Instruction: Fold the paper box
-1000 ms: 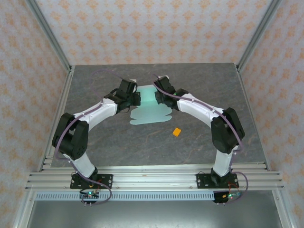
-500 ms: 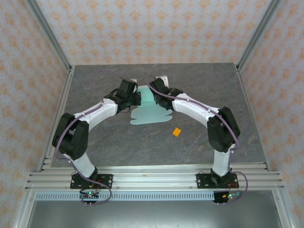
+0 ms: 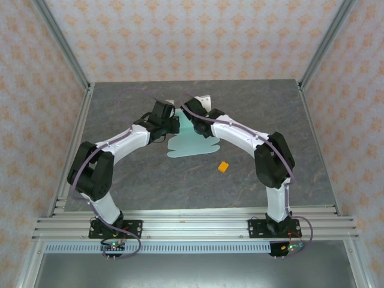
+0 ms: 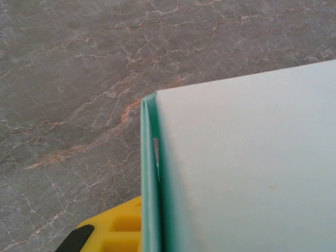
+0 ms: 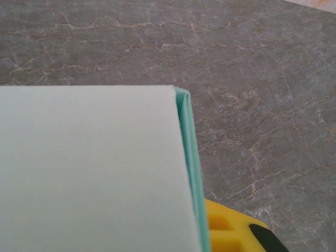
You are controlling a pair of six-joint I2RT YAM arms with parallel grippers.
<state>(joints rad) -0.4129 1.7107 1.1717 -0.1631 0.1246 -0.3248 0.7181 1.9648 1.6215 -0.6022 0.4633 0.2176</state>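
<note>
We see the pale mint-green thin-card paper box [image 3: 193,144] near the middle of the grey marbled table [image 3: 258,99]. The left gripper [image 3: 173,124] is at its 10 o'clock and the right gripper [image 3: 191,115] at its 12. In the left wrist view a yellow finger [image 4: 118,233] lies against a folded card edge, and the right wrist view shows the same. We cannot tell either gripper's opening. A small orange block [image 3: 223,167] lies at the sheet's 4 o'clock.

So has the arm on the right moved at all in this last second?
Yes. The right gripper has slid left over the paper box, farther from the orange block, which lies unmoved.
</note>
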